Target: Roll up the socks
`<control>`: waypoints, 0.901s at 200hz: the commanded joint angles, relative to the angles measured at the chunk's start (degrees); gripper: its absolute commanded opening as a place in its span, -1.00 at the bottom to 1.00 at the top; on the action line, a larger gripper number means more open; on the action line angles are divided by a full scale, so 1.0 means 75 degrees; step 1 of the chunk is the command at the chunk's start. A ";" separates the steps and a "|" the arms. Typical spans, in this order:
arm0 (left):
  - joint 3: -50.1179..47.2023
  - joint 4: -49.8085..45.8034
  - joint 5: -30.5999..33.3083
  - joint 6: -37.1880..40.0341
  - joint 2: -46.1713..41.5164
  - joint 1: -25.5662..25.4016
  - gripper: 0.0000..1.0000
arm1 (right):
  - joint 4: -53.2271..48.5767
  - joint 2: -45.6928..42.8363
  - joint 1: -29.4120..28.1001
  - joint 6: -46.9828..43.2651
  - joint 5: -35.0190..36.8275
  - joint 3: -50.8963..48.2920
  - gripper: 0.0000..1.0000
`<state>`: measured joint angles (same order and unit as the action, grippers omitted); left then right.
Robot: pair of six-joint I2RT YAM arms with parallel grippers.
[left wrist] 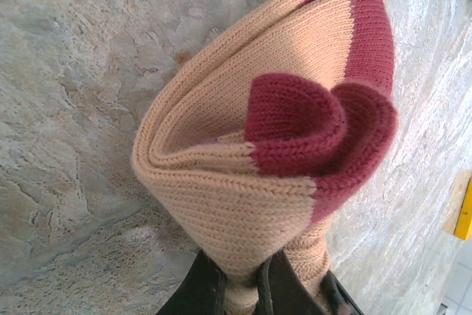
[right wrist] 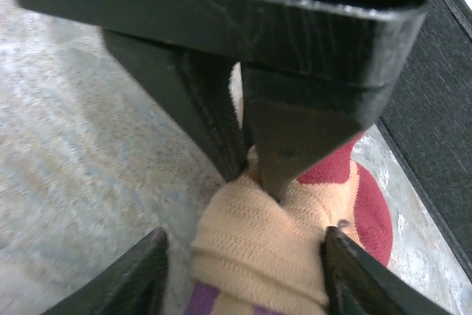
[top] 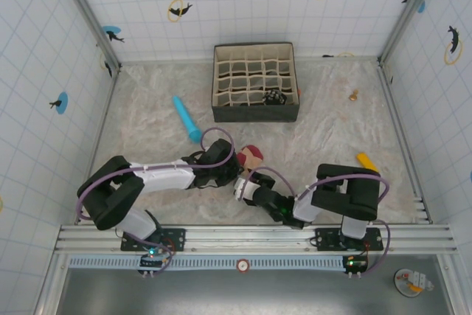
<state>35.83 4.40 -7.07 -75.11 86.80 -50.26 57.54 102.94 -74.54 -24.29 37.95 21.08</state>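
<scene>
Peach knit sock point(left wrist: 243, 145), bunched up, lies mid-table point(top: 332, 108) between my arms, both reaching low and inward. My left end effector point(left wrist: 247, 285) pinches its fabric tight. My right end effector point(right wrist: 251, 271) stands half open, fingers point(right wrist: 147, 278) straddling the bundle.

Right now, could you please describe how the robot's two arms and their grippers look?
Both the left arm and right arm have boxy black joints, white link covers and looping lavender cables. The left gripper and right gripper have dark, flat-sided fingers.
</scene>
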 commanded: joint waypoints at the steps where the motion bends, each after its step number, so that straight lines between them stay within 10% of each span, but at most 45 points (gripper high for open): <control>1: -0.0131 -0.0473 -0.0190 -0.0198 0.0197 -0.0131 -1.00 | 0.0504 0.0241 0.0202 0.0073 0.0015 0.0188 -0.16; 38: -0.0272 -0.0241 -0.0229 -0.0212 0.0109 -0.0125 -0.98 | 0.0103 0.0264 0.0522 0.0708 -0.0544 0.0121 -1.00; 91: 0.0066 -0.0389 -0.0215 -0.0029 -0.0020 -0.0130 0.22 | -0.0780 -0.0103 0.1470 0.2291 -0.2553 -0.0110 -1.00; 180: -0.0144 -0.0346 0.1189 0.1036 -0.1821 -0.0105 0.30 | -0.1902 0.0047 0.3570 0.4517 -0.6446 0.0313 -1.00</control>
<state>36.29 3.09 -2.46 -70.91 76.44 -51.00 54.72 100.51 -51.81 1.54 1.45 22.98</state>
